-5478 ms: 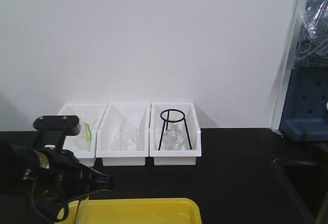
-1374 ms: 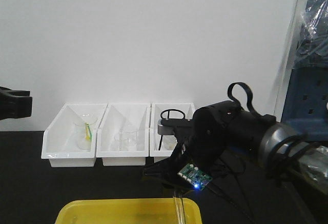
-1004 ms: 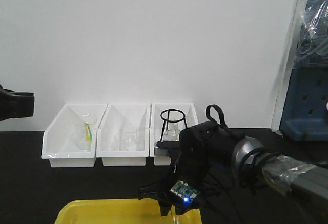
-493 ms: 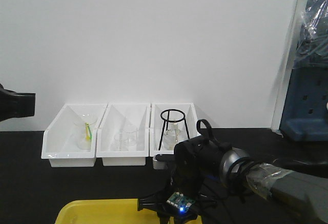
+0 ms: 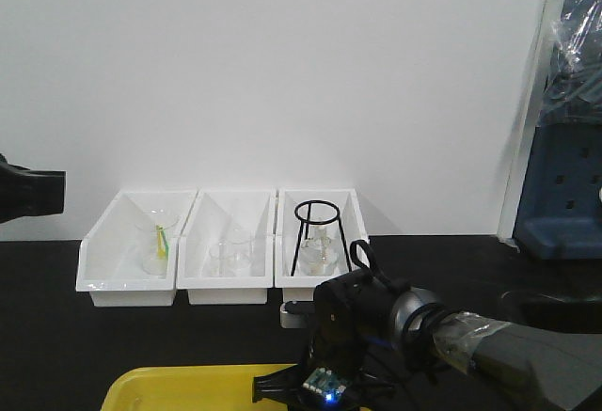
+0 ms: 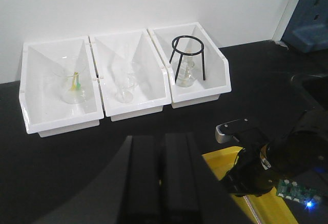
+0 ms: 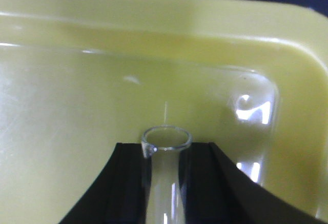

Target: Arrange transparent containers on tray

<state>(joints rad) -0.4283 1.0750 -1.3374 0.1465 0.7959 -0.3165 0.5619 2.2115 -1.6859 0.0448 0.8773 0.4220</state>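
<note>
Placing step: the right gripper (image 7: 165,183) pinches a test tube (image 7: 165,178) low over the tray (image 7: 77,96), near its corner ahead. Next it should lower and release gently. The left gripper is empty.

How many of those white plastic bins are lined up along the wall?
3, side by side: the left bin holds a glass with something green, the middle bin a small beaker, the right bin a black ring stand.

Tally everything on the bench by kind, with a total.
White bins: 3
Yellow tray: 1
Black ring stand: 1
Glass vessels in bins: 3
Test tube in right jaws: 1
Total: 9
</note>
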